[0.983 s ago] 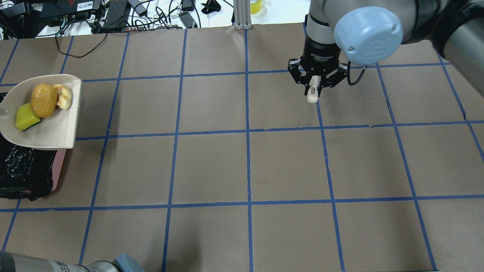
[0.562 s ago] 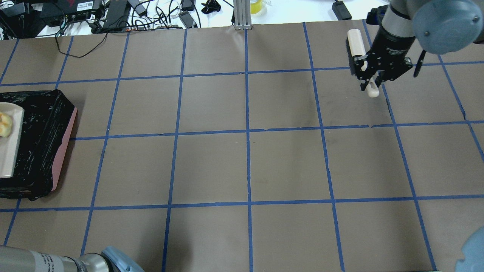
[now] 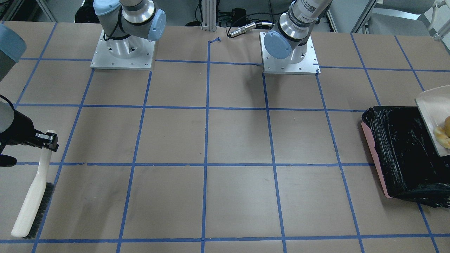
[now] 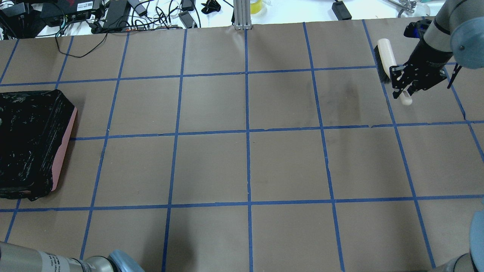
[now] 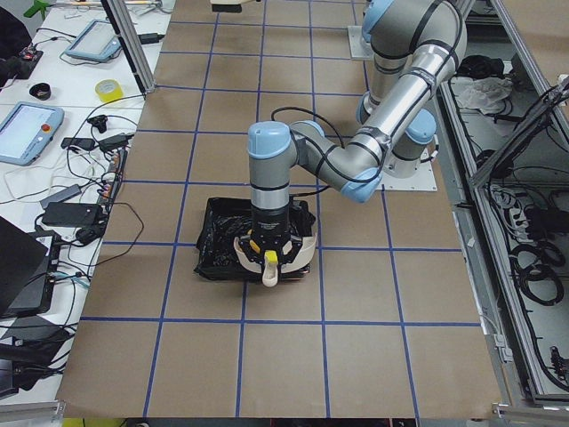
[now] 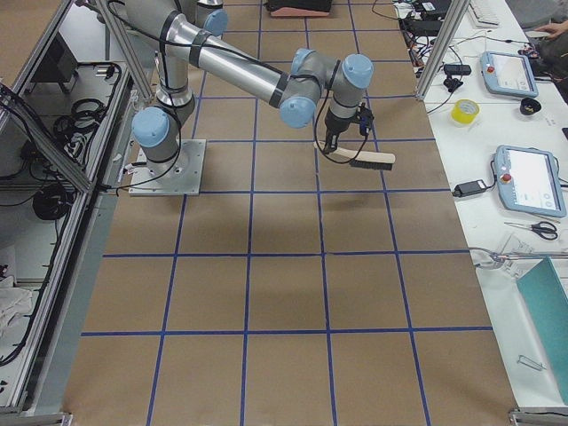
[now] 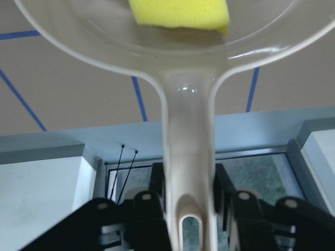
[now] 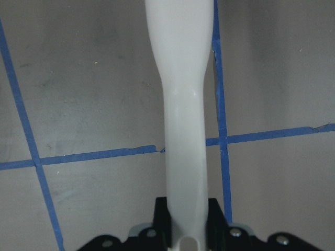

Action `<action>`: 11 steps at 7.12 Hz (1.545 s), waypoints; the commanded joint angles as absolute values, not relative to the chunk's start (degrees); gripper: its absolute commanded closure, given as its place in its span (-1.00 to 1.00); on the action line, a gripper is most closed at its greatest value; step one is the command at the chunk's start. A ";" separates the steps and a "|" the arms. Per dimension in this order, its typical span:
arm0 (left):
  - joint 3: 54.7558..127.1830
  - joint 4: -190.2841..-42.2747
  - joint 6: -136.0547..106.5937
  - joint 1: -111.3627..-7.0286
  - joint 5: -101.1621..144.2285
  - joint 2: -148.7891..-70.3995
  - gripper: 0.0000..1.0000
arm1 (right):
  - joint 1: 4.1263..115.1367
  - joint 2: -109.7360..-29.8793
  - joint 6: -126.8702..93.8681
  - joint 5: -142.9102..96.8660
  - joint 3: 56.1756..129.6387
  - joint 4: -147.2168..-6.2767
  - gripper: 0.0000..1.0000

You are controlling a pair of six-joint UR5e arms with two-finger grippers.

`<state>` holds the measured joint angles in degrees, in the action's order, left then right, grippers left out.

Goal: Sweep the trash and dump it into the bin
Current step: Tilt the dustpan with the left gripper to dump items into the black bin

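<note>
Bin: rectangular pink container lined with glossy black plastic (image 4: pixel 59 162), at the table's left end.
Dustpan: cream plastic scoop (image 3: pixel 430 109), held above the bin.
Trash: yellow sponge chunk (image 7: pixel 180 11), pale croissant-like piece (image 3: pixel 442 137) and golden-brown lump (image 3: pixel 448 123), all in the dustpan.
Left gripper (image 7: pixel 188 204): clamped on the dustpan handle.
Brush: cream, black-bristled (image 4: pixel 386 53), far right.
Right gripper (image 4: pixel 404 88): clamped on the brush handle.

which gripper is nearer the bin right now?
Left. The left gripper hangs just above the bin, holding the dustpan; the right gripper is at the table's opposite end, gripping the brush.
</note>
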<state>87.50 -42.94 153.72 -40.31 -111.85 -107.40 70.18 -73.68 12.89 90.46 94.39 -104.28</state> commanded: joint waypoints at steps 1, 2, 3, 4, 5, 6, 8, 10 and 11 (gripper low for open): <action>90.17 -27.12 165.46 -44.64 -114.68 -108.54 1.00 | 69.43 -73.13 14.15 90.61 98.51 -109.05 1.00; 90.70 -21.50 167.85 -46.74 -114.96 -108.28 1.00 | 69.43 -73.21 14.24 90.62 100.09 -110.20 1.00; 92.79 -19.36 168.04 -51.46 -119.66 -107.24 1.00 | 69.43 -73.04 14.33 90.79 100.63 -110.74 1.00; 93.51 -17.16 168.39 -54.98 -123.88 -106.97 1.00 | 69.35 -71.99 14.41 90.79 101.07 -110.74 1.00; 92.99 -16.53 168.40 -55.80 -124.27 -107.31 1.00 | 69.35 -71.90 14.41 91.05 101.07 -110.74 1.00; 91.77 -16.96 168.40 -56.07 -123.23 -107.66 1.00 | 69.35 -71.81 14.50 91.49 101.07 -110.74 1.00; 85.03 -23.24 168.22 -56.16 -108.62 -108.37 1.00 | 69.35 -71.81 15.55 91.49 101.07 -110.57 0.91; 81.40 -32.14 164.21 -56.16 -94.56 -108.11 1.00 | 69.35 -71.72 16.26 91.49 101.16 -110.39 0.78; 81.30 -33.30 160.87 -56.16 -91.26 -107.84 1.00 | 69.35 -71.63 16.26 91.49 101.42 -110.39 0.70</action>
